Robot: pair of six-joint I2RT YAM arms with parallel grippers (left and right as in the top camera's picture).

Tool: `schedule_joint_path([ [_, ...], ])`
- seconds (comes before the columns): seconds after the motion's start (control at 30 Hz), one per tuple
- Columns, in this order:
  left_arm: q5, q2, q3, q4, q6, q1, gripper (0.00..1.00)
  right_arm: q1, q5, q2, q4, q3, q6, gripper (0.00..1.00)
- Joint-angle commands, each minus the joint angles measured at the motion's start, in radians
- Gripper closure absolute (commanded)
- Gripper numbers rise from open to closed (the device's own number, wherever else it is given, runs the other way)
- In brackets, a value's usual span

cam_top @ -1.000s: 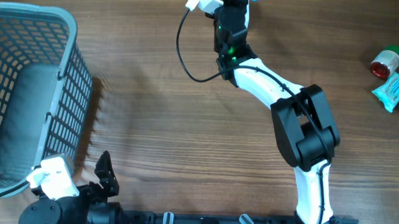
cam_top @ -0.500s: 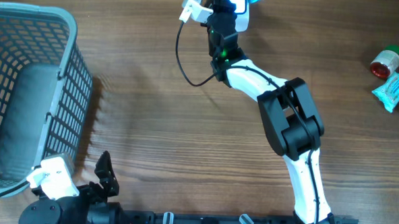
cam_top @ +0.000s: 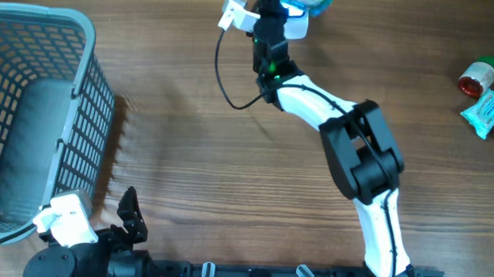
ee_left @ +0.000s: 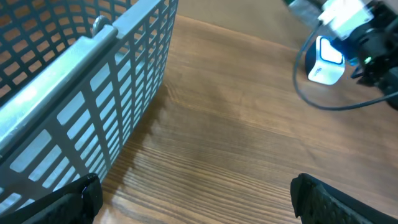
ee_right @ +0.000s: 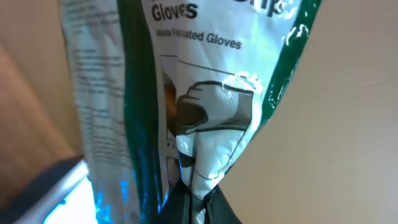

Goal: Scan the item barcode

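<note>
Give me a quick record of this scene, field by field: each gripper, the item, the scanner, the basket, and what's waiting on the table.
right gripper: shut on glove packet, close to scanner
left gripper: open, empty, beside basket
scanner: white, blue light on, far edge of table
waiting items: red and green bottle, blue packet, at the right edge

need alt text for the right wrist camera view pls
A glossy green-and-white gloves packet fills the frame, pinched at its lower edge by the right hand, which is shut on it. Its print shows the word Gloves and a glove picture; a blue-lit white device sits at lower left.
</note>
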Motion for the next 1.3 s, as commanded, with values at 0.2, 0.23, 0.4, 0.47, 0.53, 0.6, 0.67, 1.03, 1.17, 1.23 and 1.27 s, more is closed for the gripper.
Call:
schedule_joint_path([
  [0.2,0.008,-0.003,0.001,0.002,-0.005,-0.004,0.0,-0.397,0.122,-0.504,-0.469,-0.003,0.323,0.95],
  [0.23,0.008,-0.003,0.001,0.002,-0.005,-0.004,0.0,-0.474,0.122,-0.505,-0.483,-0.003,0.326,0.95],
  [0.4,0.008,-0.003,0.001,0.002,-0.005,-0.004,0.0,-0.793,0.066,-0.481,-0.634,-0.006,0.396,0.95],
  [0.47,0.008,-0.003,0.001,0.002,-0.005,-0.004,0.0,-0.896,0.066,-0.455,-0.678,-0.006,0.438,0.95],
  [0.53,0.008,-0.003,0.001,0.002,-0.005,-0.004,0.0,-0.982,0.066,-0.424,-0.759,-0.006,0.494,0.96],
  [0.6,0.008,-0.003,0.001,0.002,-0.005,-0.004,0.0,-1.063,0.066,-0.386,-0.844,-0.006,0.569,0.95],
  [0.67,0.008,-0.003,0.001,0.002,-0.005,-0.004,0.0,-1.119,0.065,-0.35,-0.886,-0.006,0.678,0.96],
  [1.03,0.008,-0.003,0.001,0.002,-0.005,-0.004,0.0,-1.114,-0.022,-0.327,-0.981,-0.006,1.067,0.21],
  [1.17,0.008,-0.003,0.001,0.002,-0.005,-0.004,0.0,-1.017,-0.19,-0.428,-1.018,-0.006,1.168,0.0],
  [1.23,0.008,-0.003,0.001,0.002,-0.005,-0.004,0.0,-0.94,-0.319,-0.499,-1.047,-0.006,1.241,0.0],
  [1.27,0.008,-0.003,0.001,0.002,-0.005,-0.004,0.0,-0.896,-0.373,-0.537,-1.065,-0.006,1.263,0.0],
])
